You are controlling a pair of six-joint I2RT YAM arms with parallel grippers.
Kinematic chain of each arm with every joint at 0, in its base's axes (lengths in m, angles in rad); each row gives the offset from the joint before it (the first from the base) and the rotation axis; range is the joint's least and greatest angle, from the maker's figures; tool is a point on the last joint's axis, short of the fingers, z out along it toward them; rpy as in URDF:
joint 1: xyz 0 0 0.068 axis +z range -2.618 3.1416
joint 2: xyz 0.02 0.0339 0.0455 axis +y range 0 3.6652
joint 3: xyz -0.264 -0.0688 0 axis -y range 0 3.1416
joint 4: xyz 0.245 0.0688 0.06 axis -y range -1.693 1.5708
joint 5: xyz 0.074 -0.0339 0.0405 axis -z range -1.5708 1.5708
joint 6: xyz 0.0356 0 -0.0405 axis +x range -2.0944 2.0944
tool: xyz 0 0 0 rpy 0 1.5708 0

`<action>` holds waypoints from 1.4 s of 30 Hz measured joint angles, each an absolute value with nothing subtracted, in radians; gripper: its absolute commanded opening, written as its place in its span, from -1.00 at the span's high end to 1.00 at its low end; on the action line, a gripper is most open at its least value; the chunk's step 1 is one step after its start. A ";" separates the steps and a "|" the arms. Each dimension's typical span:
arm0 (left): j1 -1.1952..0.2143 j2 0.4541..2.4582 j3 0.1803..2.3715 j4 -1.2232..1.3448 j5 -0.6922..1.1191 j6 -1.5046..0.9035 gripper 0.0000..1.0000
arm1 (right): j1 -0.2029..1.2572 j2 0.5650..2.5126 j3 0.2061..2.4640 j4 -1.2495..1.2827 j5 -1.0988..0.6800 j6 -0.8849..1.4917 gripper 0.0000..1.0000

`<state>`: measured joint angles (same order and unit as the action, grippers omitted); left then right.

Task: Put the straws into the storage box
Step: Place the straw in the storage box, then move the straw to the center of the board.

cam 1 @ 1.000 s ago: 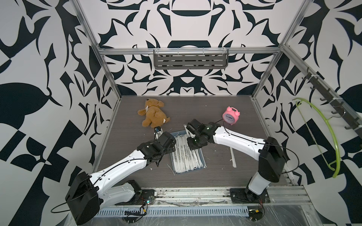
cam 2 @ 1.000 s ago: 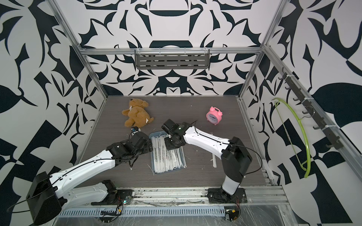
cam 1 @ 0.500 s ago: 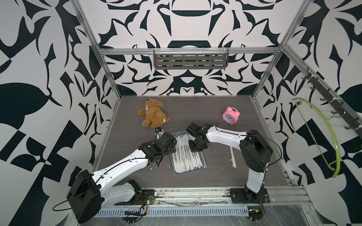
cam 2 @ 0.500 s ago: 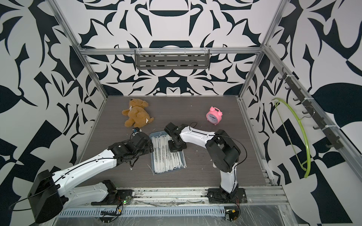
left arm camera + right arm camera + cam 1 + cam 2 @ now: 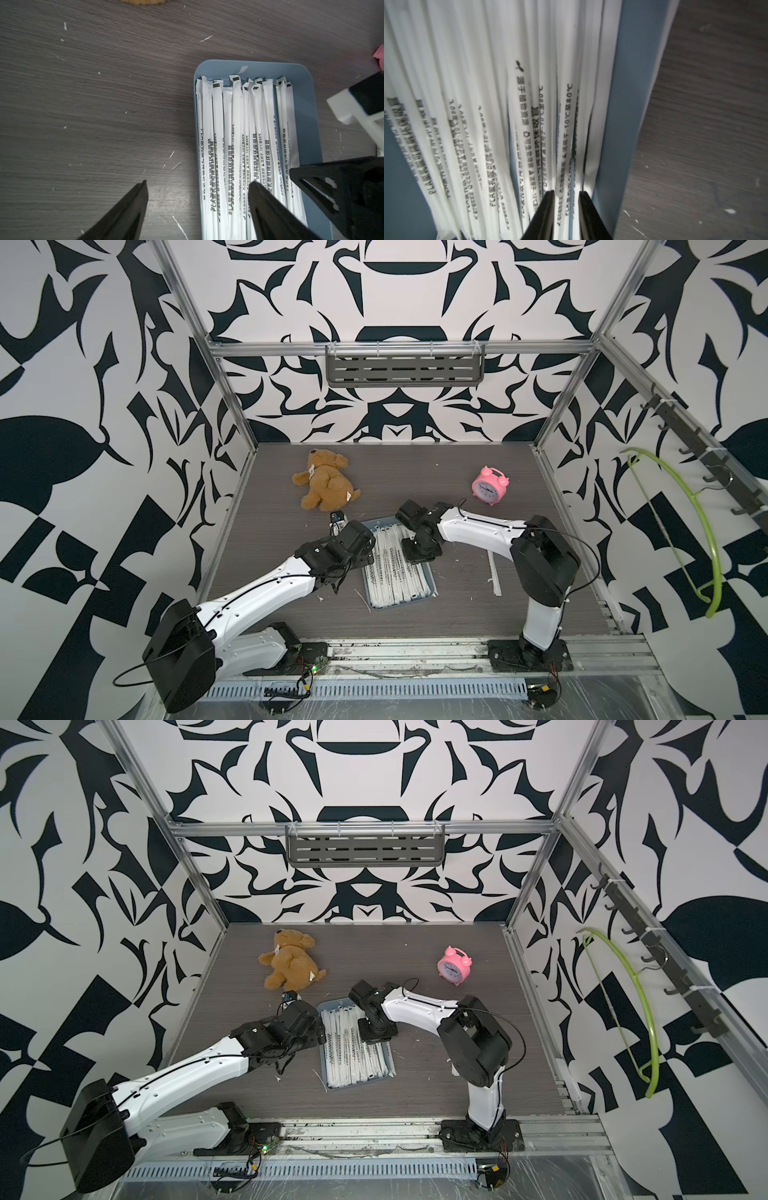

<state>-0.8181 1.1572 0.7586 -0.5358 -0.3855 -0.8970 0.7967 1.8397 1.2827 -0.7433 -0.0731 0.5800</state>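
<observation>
Storage box point(image 5: 417, 602): seen near the middle of the dark wood-grain worktop point(image 5: 415, 464) in both top views, with its long sides running front to back.

Straws point(image 5: 392, 578): laid lengthwise in the box, side by side and partly overlapping, covering most of its floor. A bare blue strip is left at the far end. Dark print on the white wrappers is legible in the left wrist view.

Loose straw point(image 5: 493, 577): lying on the worktop to the right of the box, well apart from it and roughly parallel to it. A thin white strip point(image 5: 362, 598) is noted slanted at the box's front left corner. Whether it is a straw or a wrapper scrap cannot be told.

Left gripper point(image 5: 198, 184): spread wide, nothing held. One finger is over bare worktop and the other over the straws, with the box's left long rim between them.

Right gripper point(image 5: 566, 193): lowered onto the straws close to the box's right long wall. A narrow gap is seen between the fingers. One wrapped straw runs through it, with a sliver of space beside one finger, so no clamping is recorded.

Also on the worktop, toward the back: teddy bear point(image 5: 326, 483) at left and pink alarm clock point(image 5: 489, 486) at right, both well apart from the box.
</observation>
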 measured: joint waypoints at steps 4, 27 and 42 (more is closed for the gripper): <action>-0.818 1.157 0.759 -0.532 -0.384 -0.882 -0.66 | 0.746 1.718 1.272 -0.765 -0.052 0.568 0.51; -0.884 1.224 0.794 -0.322 -0.279 -0.773 -0.68 | 0.289 1.631 0.954 -0.748 0.096 0.421 0.36; -0.884 1.225 0.794 -0.317 -0.279 -0.769 -0.69 | 0.280 1.608 0.950 -0.726 0.142 0.426 0.38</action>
<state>-0.8841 1.2255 0.7944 -0.3168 -0.2790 -0.7689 0.2802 1.6085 0.9504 -0.7258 0.1417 0.4263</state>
